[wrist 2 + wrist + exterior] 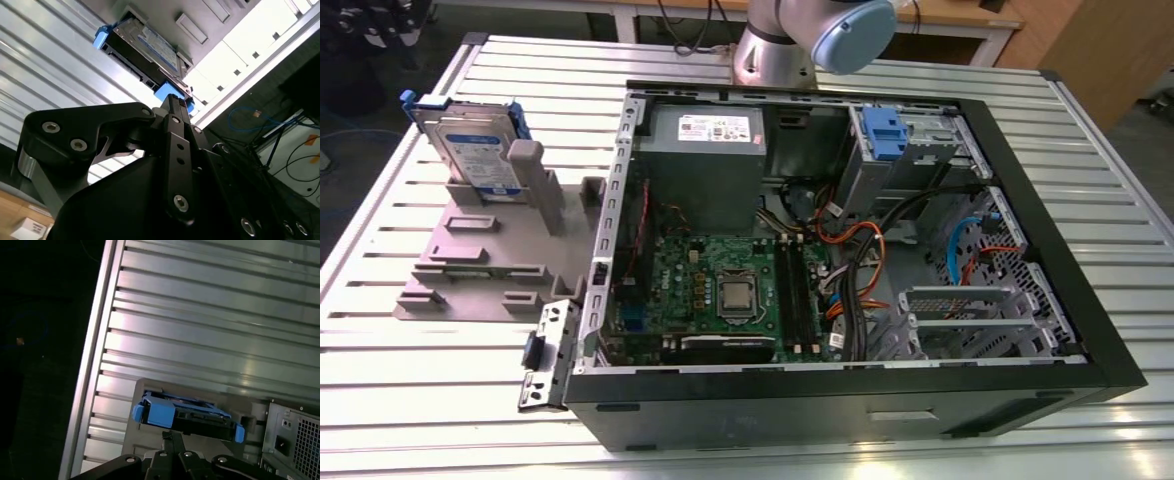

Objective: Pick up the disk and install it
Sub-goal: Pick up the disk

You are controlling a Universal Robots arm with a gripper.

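A ribbed metal table (400, 400) carries an open computer case (1067, 250), and the robot arm (814, 40) rises beyond the case's far wall. The disk (470, 150) is outside the case, near its wall on the exterior view's left. It stands on edge in a grey holder (494, 240) and leans against one of its upright posts. In both wrist views the gripper (172, 100) (171, 436) points toward the disk (145, 47) (187, 415) but is apart from it and carries nothing. Its jaws seem pressed together, though the angle is poor and I am not fully sure. I judge the disk to be dense and stiff for its size, with smooth metal faces that may slip, and sensitive to knocks. The blue bracket around it is thin plastic and will probably bend. So the better hold is across the two flat faces at the free upper edge, away from the blue end tabs.
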